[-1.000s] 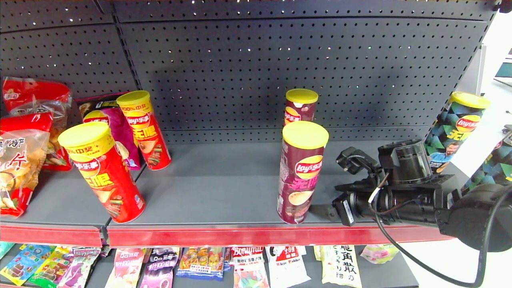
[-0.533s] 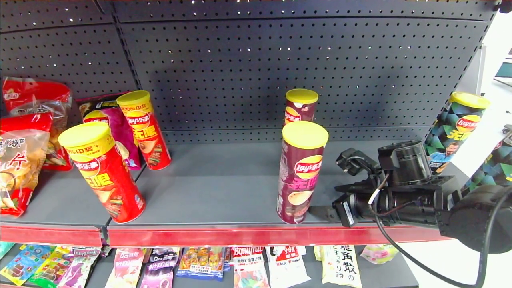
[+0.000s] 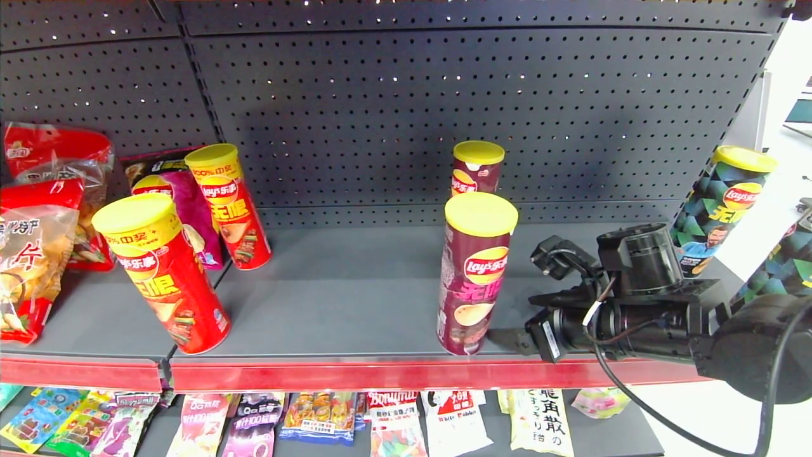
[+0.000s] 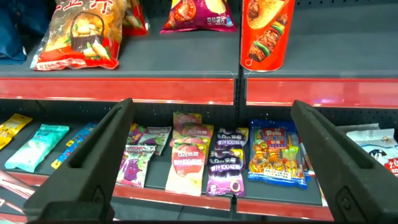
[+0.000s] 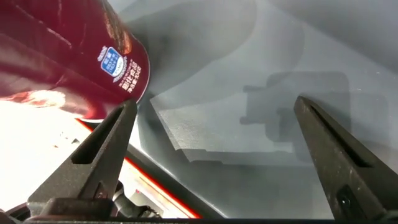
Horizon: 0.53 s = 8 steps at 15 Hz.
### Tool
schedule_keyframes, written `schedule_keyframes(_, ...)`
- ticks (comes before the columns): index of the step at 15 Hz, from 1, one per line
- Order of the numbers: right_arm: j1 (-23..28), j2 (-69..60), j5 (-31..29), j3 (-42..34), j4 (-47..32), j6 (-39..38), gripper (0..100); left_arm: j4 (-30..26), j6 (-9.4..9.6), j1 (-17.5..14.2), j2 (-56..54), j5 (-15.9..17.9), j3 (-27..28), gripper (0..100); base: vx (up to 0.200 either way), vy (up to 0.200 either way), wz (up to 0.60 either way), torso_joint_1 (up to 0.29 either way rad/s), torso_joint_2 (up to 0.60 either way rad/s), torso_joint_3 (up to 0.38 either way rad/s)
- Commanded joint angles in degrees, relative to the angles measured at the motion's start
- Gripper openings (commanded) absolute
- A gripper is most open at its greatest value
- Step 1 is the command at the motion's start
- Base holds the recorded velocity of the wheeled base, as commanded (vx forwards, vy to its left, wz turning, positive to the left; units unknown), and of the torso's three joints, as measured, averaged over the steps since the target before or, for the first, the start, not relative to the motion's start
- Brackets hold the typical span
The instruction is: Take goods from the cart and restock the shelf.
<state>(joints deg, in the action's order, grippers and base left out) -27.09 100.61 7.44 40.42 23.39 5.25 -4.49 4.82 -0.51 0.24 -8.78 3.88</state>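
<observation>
Right wrist view had the right gripper (image 5: 211, 109) spread wide, holding nothing, with the maroon chip can (image 5: 68, 56) upright near the shelf (image 5: 261, 162) front just beside it, so I'd say placing was done and next up was backing out without nudging it

Maroon chip can (image 3: 476, 273) — upright at shelf (image 3: 355, 298) front.

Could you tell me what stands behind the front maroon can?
Another maroon can with a yellow lid, near the pegboard; the front can hides its lower part.
</observation>
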Motion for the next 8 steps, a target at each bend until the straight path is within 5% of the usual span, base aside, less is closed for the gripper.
schedule_keyframes(1,-0.16,-0.15,0.03,-0.08,0.07,0.02,100,0.0,0.02,-0.02,0.02,-0.01,-0.01,100,0.0,0.0,0.0,0.0,0.0,0.0)
schedule_keyframes(8,0.11,-12.98,-0.84,-8.7,0.07,0.2,100,0.0,0.02,-0.02,0.02,0.08,-0.01,100,0.0,0.0,0.0,0.0,0.0,0.0)
